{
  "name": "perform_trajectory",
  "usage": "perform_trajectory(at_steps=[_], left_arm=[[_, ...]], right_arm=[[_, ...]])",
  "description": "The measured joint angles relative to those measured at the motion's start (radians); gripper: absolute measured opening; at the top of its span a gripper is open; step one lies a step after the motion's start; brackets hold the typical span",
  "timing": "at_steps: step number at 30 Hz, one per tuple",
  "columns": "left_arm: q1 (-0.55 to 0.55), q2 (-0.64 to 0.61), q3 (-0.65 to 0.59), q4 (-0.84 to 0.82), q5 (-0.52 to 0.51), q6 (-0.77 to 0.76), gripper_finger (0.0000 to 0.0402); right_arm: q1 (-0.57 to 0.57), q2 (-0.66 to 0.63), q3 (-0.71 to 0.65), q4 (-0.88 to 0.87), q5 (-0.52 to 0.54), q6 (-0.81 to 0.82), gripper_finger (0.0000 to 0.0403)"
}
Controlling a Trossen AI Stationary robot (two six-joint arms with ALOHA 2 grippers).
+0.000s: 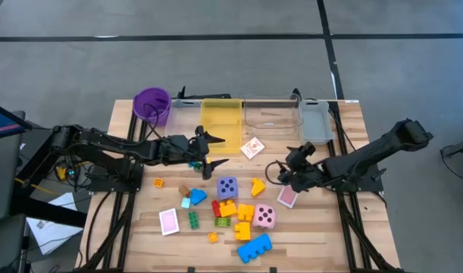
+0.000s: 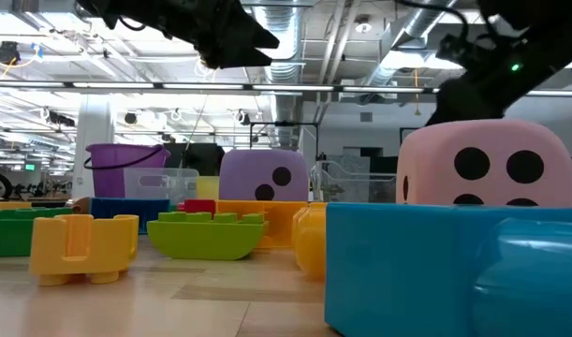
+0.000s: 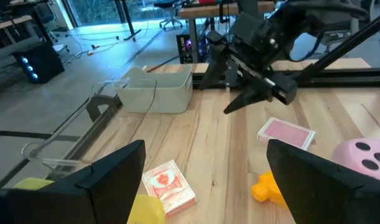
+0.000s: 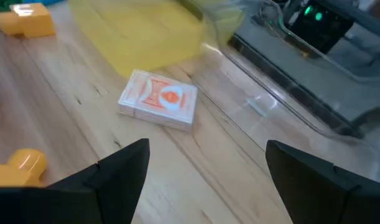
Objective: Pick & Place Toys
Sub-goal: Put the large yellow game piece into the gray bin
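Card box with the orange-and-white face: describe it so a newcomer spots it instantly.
Start at the yellow bin at the table's far edge. Just off its near right corner lies the card box, alone on bare wood. Unlike the pink-backed cards nearer the bricks, it is a thick pack printed orange on white.

A light wooden table (image 1: 314,235) carries a purple cup (image 1: 151,105), a yellow bin (image 1: 221,120) and a clear bin (image 1: 272,116) in a row along its far edge. Nearer the front lie scattered plastic bricks (image 1: 253,247), a purple die (image 1: 227,186), a pink die (image 1: 264,216) and pink-backed cards (image 1: 169,221). A card box (image 1: 252,147) lies just in front of the bins.
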Motion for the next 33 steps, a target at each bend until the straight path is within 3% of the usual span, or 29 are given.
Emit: perform_trajectory(at_steps=[3,6,10,19,28,33], left_arm=[[0.0,0.0,0.0,-0.031,0.002,0.0,0.0328],[0.0,0.0,-0.001,-0.043,0.002,0.0,0.0328],[0.0,0.0,-0.001,-0.03,0.001,0.0,0.0328],[0.0,0.0,-0.001,-0.025,-0.002,0.004,0.0328],[0.0,-0.031,0.001,-0.032,-0.03,0.09,0.0328],[0.0,-0.069,-0.001,-0.041,-0.037,0.103,0.0328]], right_arm=[[0.0,0.046,0.0,0.105,-0.091,-0.123,0.0315],[-0.023,0.058,0.0,0.203,-0.267,-0.193,0.0315],[-0.084,0.055,0.0,0.295,-0.473,-0.169,0.0315],[-0.256,0.058,0.011,0.297,-0.758,0.017,0.0315],[-0.254,0.058,0.131,0.198,-0.803,0.07,0.0315],[-0.178,0.058,0.151,0.165,-0.758,-0.132,0.0315]])
